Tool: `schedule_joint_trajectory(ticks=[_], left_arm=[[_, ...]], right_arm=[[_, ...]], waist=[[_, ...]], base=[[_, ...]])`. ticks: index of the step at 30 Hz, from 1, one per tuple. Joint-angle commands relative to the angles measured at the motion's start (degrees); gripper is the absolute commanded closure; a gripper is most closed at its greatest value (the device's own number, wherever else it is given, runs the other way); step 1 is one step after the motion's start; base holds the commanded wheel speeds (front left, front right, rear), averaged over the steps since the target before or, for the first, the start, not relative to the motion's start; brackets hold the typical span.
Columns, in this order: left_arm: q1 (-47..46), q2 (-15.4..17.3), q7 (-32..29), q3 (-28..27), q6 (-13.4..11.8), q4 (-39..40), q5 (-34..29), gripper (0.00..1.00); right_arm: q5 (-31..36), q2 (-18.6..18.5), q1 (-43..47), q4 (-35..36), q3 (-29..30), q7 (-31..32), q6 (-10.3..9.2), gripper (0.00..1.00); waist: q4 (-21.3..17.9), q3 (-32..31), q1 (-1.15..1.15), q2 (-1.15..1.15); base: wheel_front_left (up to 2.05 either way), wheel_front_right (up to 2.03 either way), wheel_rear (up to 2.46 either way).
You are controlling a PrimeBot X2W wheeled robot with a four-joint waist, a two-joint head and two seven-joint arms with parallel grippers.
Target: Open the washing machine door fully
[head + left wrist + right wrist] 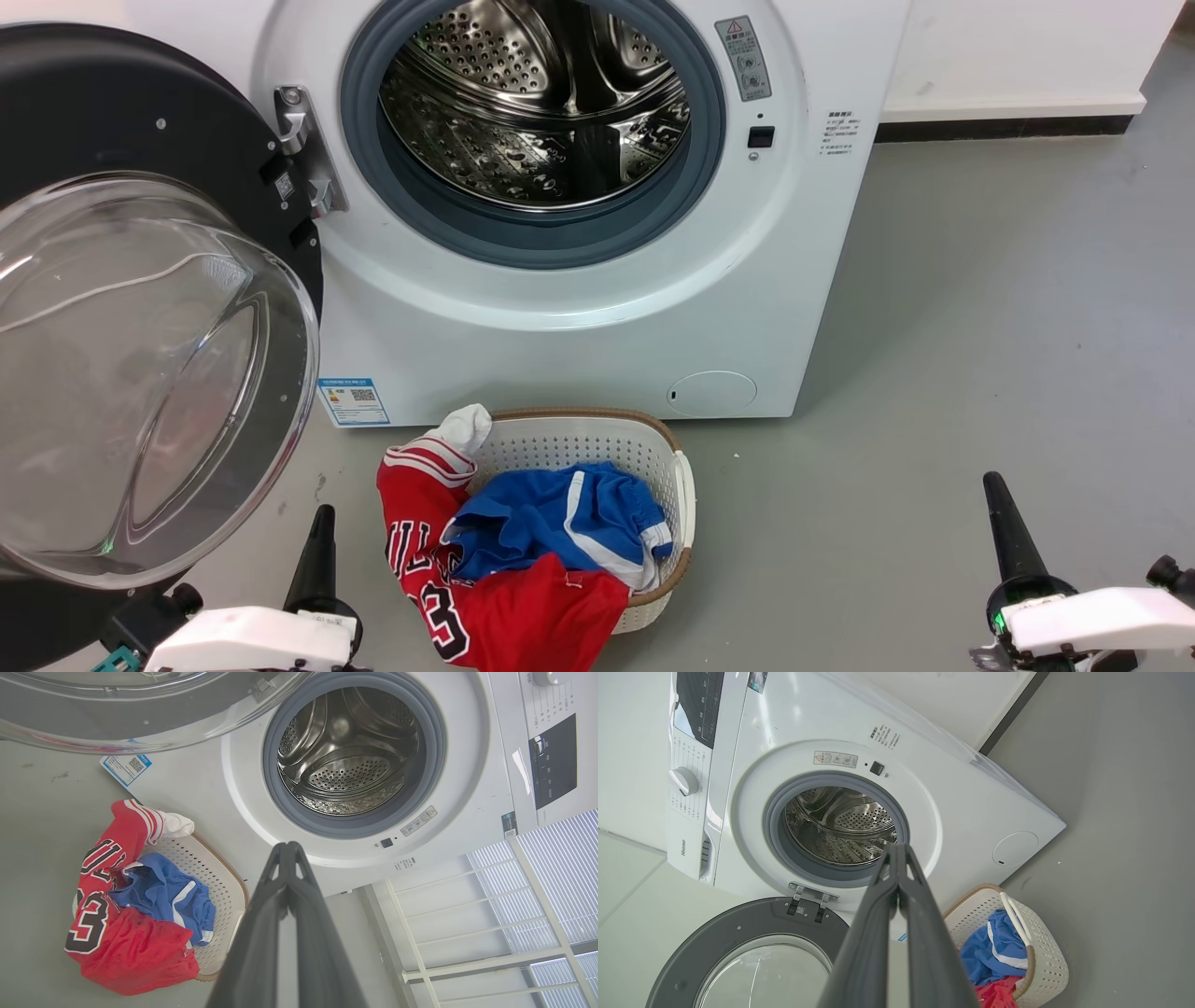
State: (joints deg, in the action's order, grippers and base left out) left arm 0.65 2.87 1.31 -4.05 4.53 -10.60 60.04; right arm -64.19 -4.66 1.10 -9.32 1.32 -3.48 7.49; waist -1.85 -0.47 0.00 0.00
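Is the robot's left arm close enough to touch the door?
Probably yes. The left gripper, shut and holding nothing, sits just beside the lower rim of the open door, and nothing lies between them.

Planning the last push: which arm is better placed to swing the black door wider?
Left, likely: the left gripper sits beside the glossy black round glass-bowled door; the right gripper lies beyond the white basket.
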Motion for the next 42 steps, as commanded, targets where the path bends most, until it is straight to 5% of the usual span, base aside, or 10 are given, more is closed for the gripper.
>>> schedule_joint_trajectory(ticks=[1,42], left_arm=[[-1.52,0.01,-0.31,-0.26,0.38,0.27,1.55,1.0],[-5.81,0.0,-5.86,-1.93,2.37,-2.48,23.86,1.0]], right_arm=[[-1.5,-0.37,-1.54,0.18,0.2,0.35,0.01,1.0],[-22.28,-0.02,-6.02,-3.3,2.18,6.09,0.0,1.0]], waist=[[0.04,0.01,0.0,0.0],[1.24,0.43,0.0,0.0]], base=[[0.0,0.0,0.0],[0.0,0.0,0.0]])
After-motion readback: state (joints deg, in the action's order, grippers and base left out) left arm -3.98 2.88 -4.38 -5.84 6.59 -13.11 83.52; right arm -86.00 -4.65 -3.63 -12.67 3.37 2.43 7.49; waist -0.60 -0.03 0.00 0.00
